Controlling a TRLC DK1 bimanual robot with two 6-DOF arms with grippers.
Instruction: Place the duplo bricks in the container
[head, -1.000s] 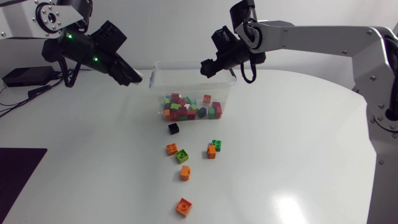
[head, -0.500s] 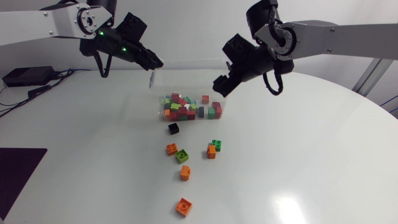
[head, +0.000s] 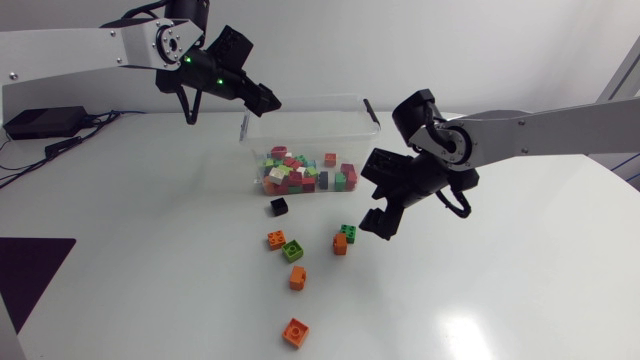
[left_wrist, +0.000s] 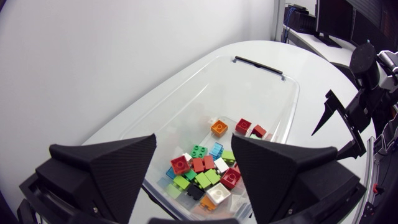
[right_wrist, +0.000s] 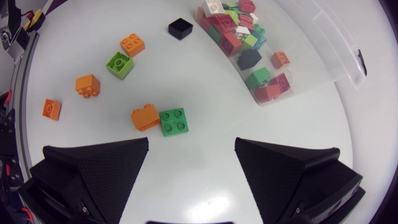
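Observation:
A clear plastic container (head: 300, 102) holds several coloured duplo bricks (head: 305, 173) at its near end. My left gripper (head: 268, 100) hovers over its far left corner, open, with nothing between the fingers; in the left wrist view (left_wrist: 194, 140) the bricks (left_wrist: 202, 171) lie below it. My right gripper (head: 378, 226) hangs open just right of a dark green brick (head: 348, 233) and an orange brick (head: 340, 244). Both lie ahead of its fingers in the right wrist view (right_wrist: 192, 142), the green brick (right_wrist: 175, 121) touching the orange one (right_wrist: 145, 117).
More loose bricks lie in front of the container: a black one (head: 279, 206), an orange one (head: 276, 239), a lime one (head: 292, 250), and two more orange ones (head: 298, 278) (head: 295, 331). A dark mat (head: 30, 280) covers the table's left front corner.
The left gripper moved right over the container and opened. The right arm swung from above the container down to the loose bricks in front of it, opening wider.

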